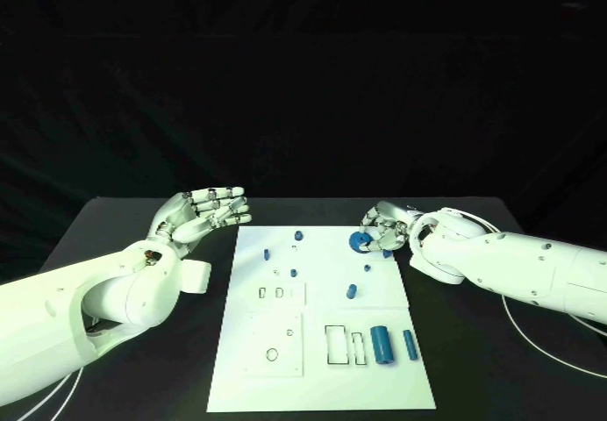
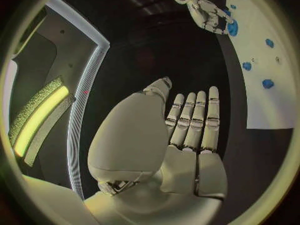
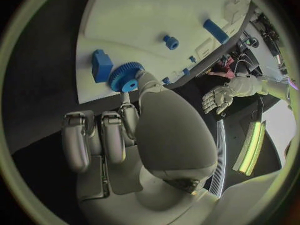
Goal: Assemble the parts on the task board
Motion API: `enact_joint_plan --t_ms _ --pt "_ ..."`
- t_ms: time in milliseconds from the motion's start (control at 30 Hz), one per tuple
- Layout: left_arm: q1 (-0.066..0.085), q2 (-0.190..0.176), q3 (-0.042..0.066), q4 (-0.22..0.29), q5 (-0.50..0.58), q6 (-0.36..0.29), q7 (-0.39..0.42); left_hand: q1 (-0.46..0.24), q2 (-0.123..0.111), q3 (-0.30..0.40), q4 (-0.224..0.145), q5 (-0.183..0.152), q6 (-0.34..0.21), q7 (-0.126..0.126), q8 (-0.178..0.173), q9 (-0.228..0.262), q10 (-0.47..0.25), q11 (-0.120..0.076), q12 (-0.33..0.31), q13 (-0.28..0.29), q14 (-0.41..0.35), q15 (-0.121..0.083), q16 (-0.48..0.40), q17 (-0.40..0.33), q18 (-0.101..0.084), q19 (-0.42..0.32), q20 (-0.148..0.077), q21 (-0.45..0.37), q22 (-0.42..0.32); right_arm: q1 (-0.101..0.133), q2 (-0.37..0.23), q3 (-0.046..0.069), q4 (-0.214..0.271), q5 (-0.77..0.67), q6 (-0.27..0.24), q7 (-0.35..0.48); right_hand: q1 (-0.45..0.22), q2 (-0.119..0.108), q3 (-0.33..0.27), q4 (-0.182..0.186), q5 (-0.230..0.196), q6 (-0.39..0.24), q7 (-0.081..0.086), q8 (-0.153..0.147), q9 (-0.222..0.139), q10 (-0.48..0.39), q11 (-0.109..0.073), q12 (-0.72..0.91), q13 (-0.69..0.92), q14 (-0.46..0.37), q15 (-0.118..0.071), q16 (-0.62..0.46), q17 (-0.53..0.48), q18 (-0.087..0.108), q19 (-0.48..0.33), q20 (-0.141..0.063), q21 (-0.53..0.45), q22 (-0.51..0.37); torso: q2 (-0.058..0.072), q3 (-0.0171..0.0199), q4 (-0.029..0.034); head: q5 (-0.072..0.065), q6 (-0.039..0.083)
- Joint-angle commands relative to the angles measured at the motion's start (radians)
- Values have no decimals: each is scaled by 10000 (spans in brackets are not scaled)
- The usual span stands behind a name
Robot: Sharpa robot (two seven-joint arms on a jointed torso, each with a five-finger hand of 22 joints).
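The task board (image 1: 323, 351) looks like smooth, matt white plastic, and the blue gear (image 3: 125, 76) like moulded plastic with fine teeth. The counter (image 1: 126, 230) is matt black, and the right hand (image 3: 134, 135) has satin silver shells that look metallic.

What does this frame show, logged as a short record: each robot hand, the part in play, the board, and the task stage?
left robot hand: held beside the board's left far corner, fingers straight and together, holding nothing
right robot hand: at the board's right far edge, fingertips on the blue gear
blue gear: at the board edge, pinched by the right robot hand; a blue block right beside it
task board: white, mid-table, several small blue parts on it
stage: early; two blue cylinders lie loose near the front right
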Motion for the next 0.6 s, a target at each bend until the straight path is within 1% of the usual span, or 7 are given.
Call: enact_joint_plan --t_ms 33,133,267,333,433,467,600 --pt "13 6 9 25 -43 168 54 1 -116 79 7 -37 -55 483 -28 -10 -45 56 -60 -13 -102 0 -19 9 103 3 10 -5 -9 -25 19 -2 -35 -239 244 -14 78 -17 68 5 -2 80 -8 38 -19 54 5 53 72 871 49 42 1810 -149 748 35 55 2258 -12 -7 -9 0 -29" --pt "13 5 9 25 -43 168 55 1 -116 79 7 -37 -55 483 -28 -10 -45 56 -60 -13 -102 0 -19 9 103 3 10 -5 -9 -41 36 -2 -68 -294 286 -42 84 -27 135 8 11 101 -9 36 -29 74 2 73 100 874 48 45 1822 -152 753 34 61 2265 -5 -5 -15 8 -34" --pt "13 6 9 27 -43 173 52 1 -116 79 7 -37 -55 483 -28 -10 -45 56 -60 -13 -102 0 -19 9 103 3 10 -5 -9 -52 46 -3 -119 -361 296 -71 117 -43 530 14 9 191 -14 6 -96 121 -13 118 171 877 40 53 1842 -159 771 24 82 2292 -12 -4 -1 -1 -58" --pt "13 2 9 26 -43 172 48 1 -116 79 7 -37 -55 483 -28 -10 -45 56 -60 -13 -102 0 -19 9 103 3 10 -5 -9 -54 45 -3 -141 -436 302 -87 136 -114 971 7 -133 252 -16 -45 -173 139 -10 132 206 879 36 58 1857 -163 781 20 94 2309 -11 -7 0 -2 -58" --pt "13 -5 9 23 -44 169 42 1 -116 79 7 -37 -55 483 -28 -10 -45 56 -60 -13 -102 0 -19 9 103 3 10 -5 -9 -56 46 -4 -159 -568 301 -99 105 -219 1211 -3 -152 273 -9 -78 -216 135 -5 128 210 879 41 59 1861 -165 785 22 98 2316 -10 -6 0 0 -60" --pt "13 -6 9 23 -44 169 40 1 -116 79 7 -37 -55 483 -28 -10 -45 56 -60 -13 -102 0 -19 9 103 3 10 -5 -9 -57 48 -4 -155 -607 287 -95 62 -314 1435 -14 -158 302 -7 -99 -251 140 -2 130 221 880 43 61 1868 -168 792 26 106 2327 -9 -3 -2 2 -54" --pt "13 -3 9 25 -44 175 35 1 -116 79 7 -37 -55 483 -28 -10 -45 56 -60 -13 -102 0 -19 9 103 3 10 -5 -9 -60 55 -5 -92 -715 106 -12 42 -411 1894 -60 -118 478 -40 -69 -285 308 -33 267 401 885 23 68 1890 -187 844 15 162 2389 -10 -2 -11 14 -44"
